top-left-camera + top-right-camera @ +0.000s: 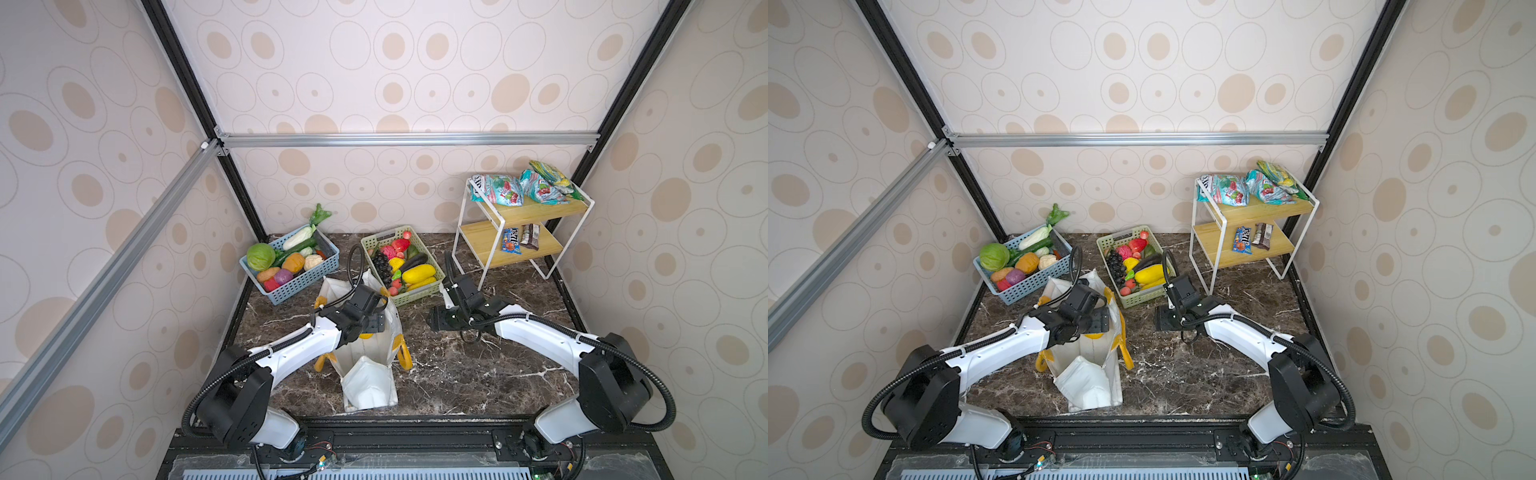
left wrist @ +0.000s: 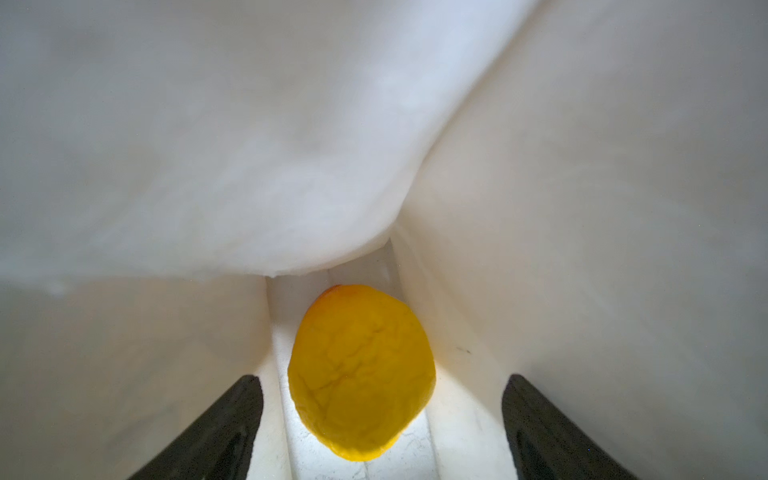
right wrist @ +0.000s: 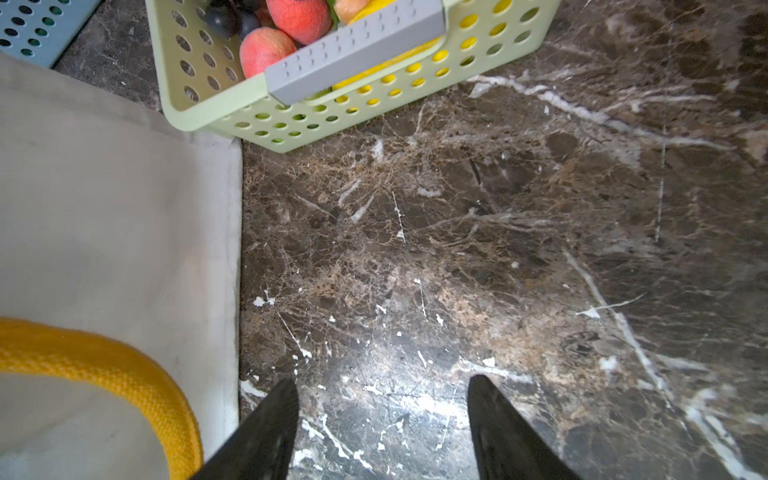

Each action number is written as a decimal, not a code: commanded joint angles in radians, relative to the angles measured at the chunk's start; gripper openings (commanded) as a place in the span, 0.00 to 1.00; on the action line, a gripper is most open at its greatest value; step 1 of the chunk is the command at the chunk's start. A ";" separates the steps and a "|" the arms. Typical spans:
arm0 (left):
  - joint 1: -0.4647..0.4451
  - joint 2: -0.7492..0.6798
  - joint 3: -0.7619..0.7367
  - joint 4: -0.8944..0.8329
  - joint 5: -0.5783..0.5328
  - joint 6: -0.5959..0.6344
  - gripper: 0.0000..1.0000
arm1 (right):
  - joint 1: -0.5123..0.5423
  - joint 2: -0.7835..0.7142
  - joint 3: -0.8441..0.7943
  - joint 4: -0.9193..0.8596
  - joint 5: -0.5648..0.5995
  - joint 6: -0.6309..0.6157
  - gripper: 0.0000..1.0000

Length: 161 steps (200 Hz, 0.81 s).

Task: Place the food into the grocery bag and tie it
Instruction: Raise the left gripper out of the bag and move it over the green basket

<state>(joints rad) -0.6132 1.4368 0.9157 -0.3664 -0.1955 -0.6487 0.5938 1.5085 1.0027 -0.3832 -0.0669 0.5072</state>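
Note:
The cream-white grocery bag (image 1: 370, 386) (image 1: 1088, 386) stands open in the middle of the table, with yellow strap handles. My left gripper (image 2: 382, 378) is down inside it and open. A yellow fruit (image 2: 361, 374) lies on the bag's floor between the spread fingers, touching neither; the bag's white walls (image 2: 582, 208) fill the left wrist view. More food sits in two baskets: an orange (image 1: 293, 262), a purple onion (image 1: 284, 276), a cauliflower (image 1: 313, 261) and yellow fruits (image 1: 419, 274). My right gripper (image 3: 384, 380) (image 1: 438, 320) hangs open and empty over bare table right of the bag (image 3: 104, 208).
The blue basket (image 1: 291, 286) is at the back left and the green basket (image 1: 415, 297) (image 3: 374, 112) just behind the bag. A white-framed wooden shelf rack (image 1: 519, 232) with snack packets and candy bars stands at the back right. A bag handle (image 3: 124, 374) lies near my right gripper.

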 commanded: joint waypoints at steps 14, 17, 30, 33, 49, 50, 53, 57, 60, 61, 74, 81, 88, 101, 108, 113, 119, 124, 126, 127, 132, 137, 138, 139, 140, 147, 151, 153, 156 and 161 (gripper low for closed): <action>0.005 -0.036 0.095 -0.120 0.050 0.038 0.87 | -0.001 0.000 0.028 -0.028 0.008 -0.004 0.68; 0.005 -0.038 0.101 -0.126 0.052 0.041 0.87 | -0.001 0.001 0.029 -0.028 0.010 -0.004 0.68; 0.004 -0.046 0.125 -0.152 0.068 0.051 0.85 | -0.001 0.000 0.033 -0.029 0.010 -0.004 0.68; 0.005 -0.049 0.131 -0.161 0.069 0.054 0.85 | -0.001 0.000 0.035 -0.030 0.011 -0.004 0.68; 0.004 -0.071 0.159 -0.199 0.074 0.069 0.82 | -0.001 0.002 0.044 -0.038 0.015 -0.006 0.68; 0.005 -0.073 0.160 -0.202 0.074 0.070 0.82 | 0.000 0.002 0.045 -0.038 0.015 -0.006 0.68; 0.005 -0.077 0.164 -0.207 0.075 0.073 0.81 | -0.001 0.004 0.046 -0.039 0.016 -0.006 0.68; 0.005 -0.083 0.170 -0.215 0.076 0.078 0.81 | -0.001 0.003 0.047 -0.039 0.016 -0.005 0.68; 0.005 -0.089 0.175 -0.219 0.075 0.082 0.81 | -0.001 0.004 0.048 -0.040 0.017 -0.005 0.68; 0.004 -0.090 0.176 -0.221 0.075 0.083 0.81 | -0.001 0.004 0.049 -0.040 0.017 -0.006 0.68; 0.006 -0.109 0.198 -0.241 0.076 0.097 0.80 | -0.003 0.004 0.056 -0.044 0.022 -0.007 0.68; 0.006 -0.116 0.213 -0.249 0.079 0.106 0.79 | -0.002 0.005 0.057 -0.045 0.025 -0.007 0.68; 0.005 -0.118 0.233 -0.258 0.082 0.115 0.79 | -0.002 0.008 0.059 -0.046 0.027 -0.008 0.68; 0.006 -0.117 0.275 -0.271 0.091 0.133 0.78 | -0.002 0.016 0.067 -0.050 0.026 -0.007 0.68; 0.005 -0.113 0.299 -0.277 0.095 0.144 0.78 | -0.002 0.019 0.073 -0.053 0.024 -0.008 0.68; 0.005 -0.111 0.316 -0.279 0.099 0.151 0.78 | -0.002 0.022 0.077 -0.056 0.024 -0.009 0.68; 0.004 -0.106 0.336 -0.282 0.105 0.161 0.78 | -0.002 0.024 0.078 -0.059 0.024 -0.007 0.68; 0.005 -0.101 0.353 -0.282 0.109 0.168 0.77 | -0.002 0.024 0.079 -0.059 0.026 -0.005 0.68; 0.004 -0.099 0.359 -0.283 0.109 0.171 0.77 | -0.003 0.023 0.079 -0.059 0.026 -0.005 0.68; 0.004 -0.098 0.363 -0.284 0.109 0.173 0.76 | -0.002 0.023 0.079 -0.060 0.027 -0.005 0.68; 0.005 -0.093 0.383 -0.286 0.112 0.177 0.76 | -0.003 0.021 0.079 -0.060 0.029 -0.004 0.68; 0.005 -0.085 0.402 -0.288 0.115 0.186 0.75 | -0.003 0.019 0.077 -0.063 0.033 -0.004 0.68; 0.006 -0.083 0.406 -0.288 0.116 0.187 0.75 | -0.002 0.019 0.077 -0.064 0.034 -0.004 0.68; 0.005 -0.082 0.409 -0.288 0.116 0.188 0.75 | -0.002 0.019 0.077 -0.064 0.035 -0.004 0.68; 0.005 -0.081 0.413 -0.287 0.116 0.190 0.75 | -0.002 0.018 0.077 -0.064 0.036 -0.004 0.68; 0.005 -0.070 0.439 -0.283 0.122 0.199 0.75 | -0.002 0.015 0.075 -0.066 0.043 -0.003 0.68; 0.004 -0.065 0.452 -0.279 0.125 0.201 0.75 | -0.005 0.012 0.073 -0.068 0.047 -0.002 0.69; 0.005 -0.061 0.458 -0.277 0.124 0.203 0.75 | -0.005 0.009 0.072 -0.068 0.048 -0.002 0.68; 0.005 -0.057 0.470 -0.274 0.127 0.204 0.75 | -0.005 0.007 0.071 -0.068 0.051 -0.002 0.69; 0.005 -0.048 0.486 -0.268 0.131 0.208 0.74 | -0.005 0.005 0.067 -0.069 0.053 0.000 0.69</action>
<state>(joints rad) -0.6128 1.3544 1.3067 -0.6228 -0.0853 -0.4957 0.5934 1.5196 1.0573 -0.4221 -0.0452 0.5068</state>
